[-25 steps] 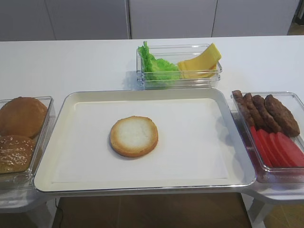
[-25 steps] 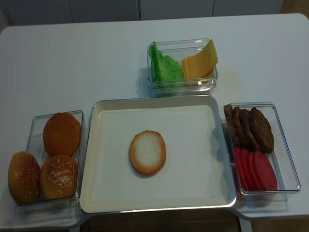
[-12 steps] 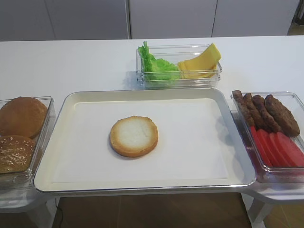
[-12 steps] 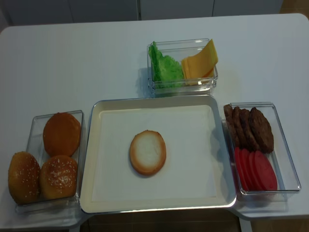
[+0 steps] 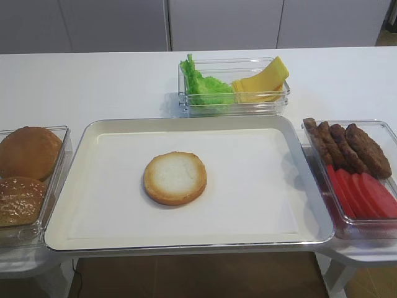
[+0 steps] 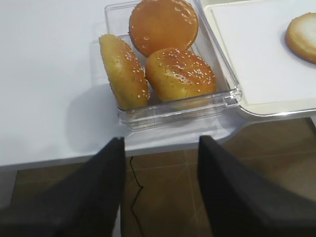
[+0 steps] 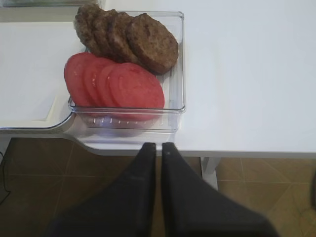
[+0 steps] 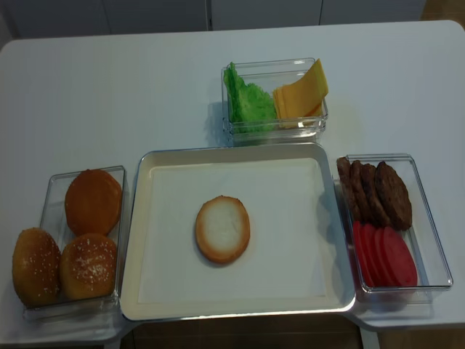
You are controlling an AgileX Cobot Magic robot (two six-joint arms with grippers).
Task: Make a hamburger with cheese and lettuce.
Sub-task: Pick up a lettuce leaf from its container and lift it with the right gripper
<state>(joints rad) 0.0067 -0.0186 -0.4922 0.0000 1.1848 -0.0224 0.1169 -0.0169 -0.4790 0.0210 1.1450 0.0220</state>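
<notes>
White cabinet fronts stood behind the tabletop (image 5: 93, 81) in the first high view, where the tray (image 5: 186, 239) lay at the middle of the near edge with the hamburger (image 5: 175, 177), as yet only a bare bun base, lying cut face up slightly left of the tray's middle; the lettuce (image 5: 201, 87) and the cheese (image 5: 260, 84) shared a clear box (image 5: 236, 105) toward the far edge, lettuce on the left, cheese leaning on the right. From the right wrist, the right pincer (image 7: 158, 150) hung off the near edge with its tips pressed together, just short of the box of tomato slices (image 7: 113, 84) and meat patties (image 7: 128, 37). From the left wrist, the left pincer (image 6: 160, 153) was half open and empty, off the near edge before the box of seeded bun tops (image 6: 165, 64). In the second high view neither arm showed; the cheese (image 8: 301, 91) lay beyond the tray toward the far right, so the right arm looked the nearer one, its reach running forward and inward across the tray's far right corner.
</notes>
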